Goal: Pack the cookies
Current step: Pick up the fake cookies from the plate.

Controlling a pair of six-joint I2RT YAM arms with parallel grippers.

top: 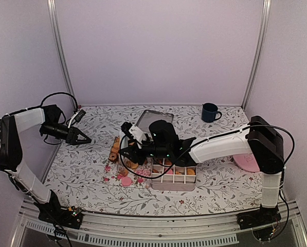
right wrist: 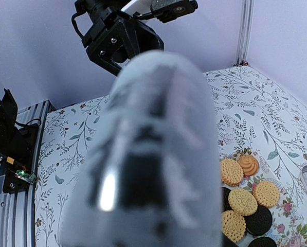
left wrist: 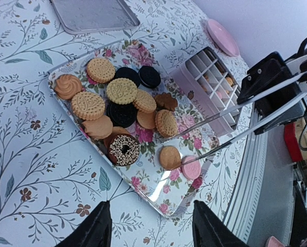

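**Tongs over the cookie tray, left arm standing off**

Your right gripper (top: 134,150) reaches across the middle of the table and grasps a pair of metal tongs (left wrist: 235,105). The right wrist camera gives you only a grey blur up close, so the fingers themselves cannot be read there. The tong tips stand apart above the floral tray (left wrist: 166,198). One is near a pink cookie (left wrist: 191,167) and the other beside a golden embossed one (left wrist: 166,122). You cannot tell whether either tip touches.

Your left gripper (left wrist: 150,211) hangs above the table short of the tray's near edge, its fingers spread wide with nothing between them.

The cookies (left wrist: 122,103) lie heaped on the tray, mostly golden with several dark ones. More sit in compartments of the white divided box (left wrist: 210,85) just beside the tray.
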